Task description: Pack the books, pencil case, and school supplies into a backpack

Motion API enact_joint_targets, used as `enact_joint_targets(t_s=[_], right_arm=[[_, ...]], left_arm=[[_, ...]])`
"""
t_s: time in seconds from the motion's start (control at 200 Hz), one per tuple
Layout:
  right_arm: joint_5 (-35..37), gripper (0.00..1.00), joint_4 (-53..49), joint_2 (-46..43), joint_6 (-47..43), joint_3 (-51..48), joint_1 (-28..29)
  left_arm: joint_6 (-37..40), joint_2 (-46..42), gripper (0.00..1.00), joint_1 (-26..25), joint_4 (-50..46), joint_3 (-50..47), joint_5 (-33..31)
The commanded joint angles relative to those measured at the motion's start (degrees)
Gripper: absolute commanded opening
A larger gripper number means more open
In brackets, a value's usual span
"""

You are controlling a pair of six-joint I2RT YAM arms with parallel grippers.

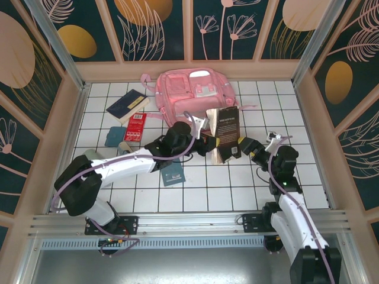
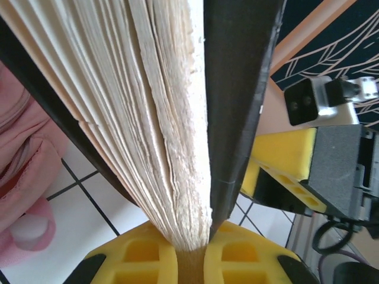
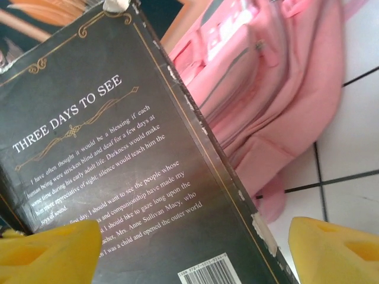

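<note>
While the backpack (image 1: pixel 195 89) lies flat on the far tiles: we cannot tell whether its mouth stands open. If it does not, we judge the book would only push against fabric and shove the bag away.
Thick dark brown book (image 1: pixel 225 131): it stands upright and fanned open just in front of the backpack. Gripped by a slim bundle of leaves, we think it could sag, slip or tear a page.
Left gripper (image 2: pixel 190 251): the pads are closed narrow on the pages alone. Both dark covers splay free, which we judge makes the hold weak.
Right gripper (image 3: pixel 189 251): the fingers are spread wide, one to each side of the back cover's lower part, holding nothing. Closing askew could crease the cover or knock the book out of the left pinch.
Loose things on the left tiles: the left forearm lies over one of them, and we think a careless sweep could scatter them.
Backpacks: one.
Books: three that we can count. These are the dark brown one in the grip, the navy book (image 1: pixel 127 105) left of the backpack, and the teal book (image 1: pixel 173 173) partly under the left forearm.
Small supplies: one red piece (image 1: pixel 136 127) and one teal square (image 1: pixel 115 137). Anything finer is too small for us to count.
Grippers: two.
</note>
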Motion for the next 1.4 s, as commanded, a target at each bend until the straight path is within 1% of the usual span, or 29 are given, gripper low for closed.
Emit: enact_joint_targets(t_s=[0.0, 0.115, 0.24, 0.3, 0.455, 0.596, 0.686, 0.691, 0.716, 0.746, 0.801, 0.876, 0.901, 0.916, 0.946, 0.986, 0.996, 1.061, 1.086, 1.121, 1.171, 1.201, 1.241, 1.391], right_arm=[[-9.0, 0.82, 13.5, 5.1, 0.0, -1.4, -0.4], [-12.8, 0.81, 21.8, 9.9, 2.8, -1.9, -0.4], [-14.2, 0.79, 25.2, 13.7, 3.5, -1.7, -0.3], [-15.8, 0.79, 27.9, 15.5, 4.5, -1.8, -0.3], [-17.1, 0.76, 31.9, 18.5, 6.4, -1.8, 0.0], [-19.0, 0.69, 38.2, 20.9, 9.5, -1.7, 1.7], [-19.9, 0.61, 41.1, 21.3, 11.1, -1.1, 2.9], [-20.0, 0.59, 41.5, 21.3, 11.3, -1.1, 3.1], [-20.2, 0.55, 41.9, 21.3, 11.5, -1.0, 3.4], [-20.4, 0.49, 42.2, 21.2, 11.8, -0.6, 4.0], [-20.3, 0.43, 41.5, 20.9, 11.7, 0.0, 4.5], [-20.0, 0.22, 40.3, 20.2, 11.5, 0.1, 4.6], [-19.9, 0.18, 39.9, 19.8, 11.4, 0.1, 4.5], [-19.6, 0.13, 39.4, 19.6, 11.2, 0.0, 4.6], [-19.2, 0.07, 38.4, 18.9, 10.9, 0.0, 4.5], [-18.4, 0.00, 36.7, 17.9, 10.3, 0.1, 4.5], [-18.2, 0.00, 36.3, 17.6, 10.1, 0.0, 4.5], [-16.6, 0.00, 33.4, 15.4, 8.9, 0.0, 4.2], [-15.8, 0.00, 32.1, 14.6, 8.5, 0.0, 4.1], [-14.6, 0.00, 30.0, 13.2, 8.0, -0.1, 3.6], [-12.9, 0.00, 27.3, 11.3, 7.5, -0.3, 2.6], [-12.0, 0.00, 25.7, 9.9, 7.3, -0.5, 1.9], [-11.1, 0.00, 24.4, 8.4, 7.6, -1.0, 0.5], [-11.3, 0.00, 22.0, 3.2, 9.6, -3.7, -6.3]], left_arm=[[-0.7, -3.1, 0.00, 2.8, 7.2, -1.9, 8.7], [-3.1, -3.3, 0.00, 5.2, 10.4, -3.0, 12.6], [-7.2, -2.9, 0.00, 7.5, 16.0, -4.0, 18.2], [-7.6, -2.7, 0.00, 8.2, 16.2, -3.7, 19.3], [-11.0, -2.1, 0.00, 9.8, 20.8, -3.8, 23.3], [-15.2, -0.1, 0.00, 10.7, 26.4, -3.8, 26.7], [-17.2, 1.9, 0.00, 10.7, 28.5, -3.4, 27.9], [-17.3, 2.0, 0.00, 10.7, 28.7, -3.4, 27.9], [-17.8, 2.5, 0.00, 10.8, 29.2, -3.4, 28.0], [-18.1, 3.0, 0.00, 10.6, 29.8, -3.4, 28.1], [-18.3, 3.6, 0.00, 10.8, 30.1, -3.2, 28.2], [-18.2, 4.1, 0.00, 10.9, 29.8, -3.0, 28.0], [-17.9, 4.1, 0.00, 11.0, 29.5, -3.1, 27.8], [-17.8, 4.1, 0.00, 11.0, 29.3, -3.0, 27.8], [-17.4, 4.1, 0.00, 11.1, 28.6, -2.8, 27.5], [-16.5, 4.0, 0.07, 11.3, 26.9, -2.5, 27.1], [-16.3, 4.0, 0.11, 11.3, 26.5, -2.4, 26.9], [-14.1, 3.8, 0.43, 11.8, 22.7, -1.5, 25.8], [-12.9, 3.8, 0.51, 12.0, 20.2, -1.0, 24.9], [-11.0, 3.6, 0.58, 12.2, 16.8, -0.3, 23.7], [-7.7, 3.0, 0.62, 12.4, 11.2, -0.2, 21.0], [-5.5, 2.6, 0.63, 12.4, 7.7, 1.8, 18.9], [-2.5, 2.1, 0.69, 12.4, 3.4, 2.7, 15.7], [5.8, 1.7, 0.70, 12.4, -8.2, 5.1, 4.6]])
